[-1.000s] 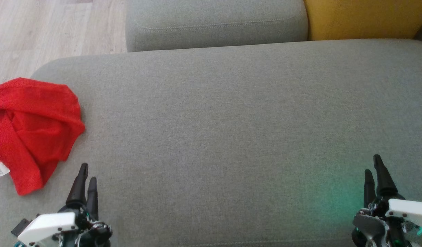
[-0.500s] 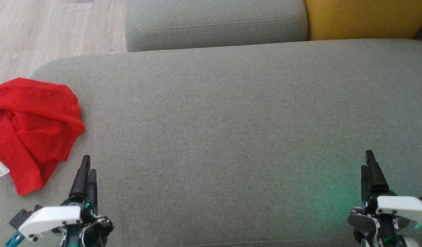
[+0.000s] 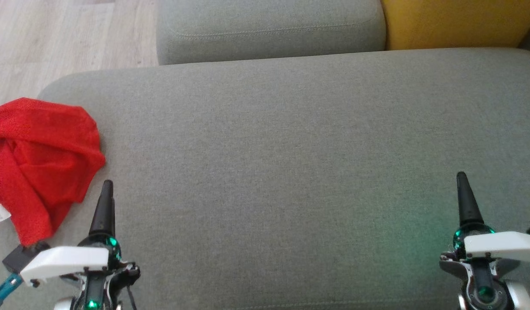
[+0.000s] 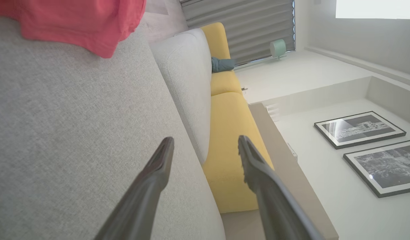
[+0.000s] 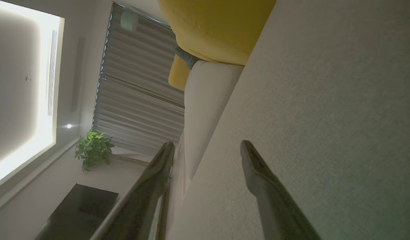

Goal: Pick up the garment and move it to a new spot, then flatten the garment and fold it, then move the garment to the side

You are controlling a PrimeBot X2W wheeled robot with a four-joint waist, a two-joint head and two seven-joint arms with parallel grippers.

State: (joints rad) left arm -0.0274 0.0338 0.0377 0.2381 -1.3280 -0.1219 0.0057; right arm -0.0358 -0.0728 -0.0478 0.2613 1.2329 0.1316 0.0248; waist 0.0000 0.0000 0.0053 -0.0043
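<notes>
**Garment (image 3: 41, 163) at the seat cushion's (image 3: 290, 150) left edge**

The red garment is seen crumpled there. The left gripper (image 3: 106, 191) is held low just right of it, fingers pointed far and spread wide, empty. The right gripper (image 3: 462, 181) is held well apart on the right, likewise wide and empty.

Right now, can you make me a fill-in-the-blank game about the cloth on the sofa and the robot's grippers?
The crumpled garment is ____. The left gripper and the right gripper both have ____ jaws. The garment rests on the grey sofa seat, closer to the ____ gripper. The back cushion at the head view's top right is ____.
Missing words: red, open, left, yellow.
</notes>
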